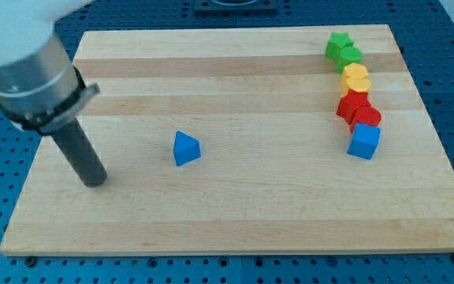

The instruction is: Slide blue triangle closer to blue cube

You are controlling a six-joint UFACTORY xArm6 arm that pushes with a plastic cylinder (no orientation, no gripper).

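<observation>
My tip (94, 181) sits on the table (235, 229) near its edge at the view's left. There is no hand on this rig, just the bare rod, so nothing is grasped or released; the tip touches no block.

Nearest to the tip, off toward the view's right and slightly toward the view's top, is the blue triangle (186, 148), alone in the middle of the table with a clear gap between it and the rod. Its apex points toward the view's top-left, and its long, flat side runs along the lower right. I cannot make out a longer axis beyond that.

Much farther from the tip, past the triangle on the same side, is the blue cube (363, 141), well apart from the triangle. Touching the cube's upper edge, a column climbs toward the view's top: two red blocks (356, 108) whose shapes I cannot tell apart, two yellow blocks (355, 78), the upper of which looks hexagonal, a green round-edged block (348, 56), and a green star (338, 41).

I judge the task barely begun: the triangle is far from the cube. The tip is already on the triangle's far side from the cube, so the whole push toward the view's right is what is left.
</observation>
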